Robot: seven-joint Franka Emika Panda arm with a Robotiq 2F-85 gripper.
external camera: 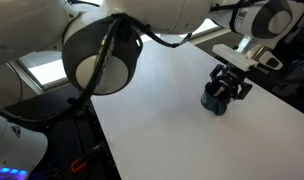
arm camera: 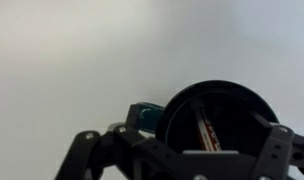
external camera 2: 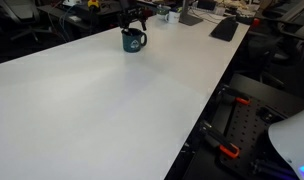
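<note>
A dark blue mug (external camera: 214, 101) stands on the white table (external camera: 157, 120), near its far end in an exterior view (external camera 2: 133, 41). My gripper (external camera: 229, 82) hangs directly over the mug (external camera 2: 135, 20). In the wrist view the mug's round opening (arm camera: 232, 105) fills the lower right, with its teal handle (arm camera: 144, 114) pointing left. A thin red and white stick-like object (arm camera: 205, 130) stands inside the mug. My gripper (arm camera: 182, 152) has its fingers spread wide on either side of the mug and holds nothing that I can see.
A black keyboard (external camera 2: 224, 28) lies near the table's far right edge, with clutter behind it. The arm's large grey joint (external camera: 102, 55) fills the near left of an exterior view. The table's edge (external camera 2: 207, 110) drops off to dark equipment.
</note>
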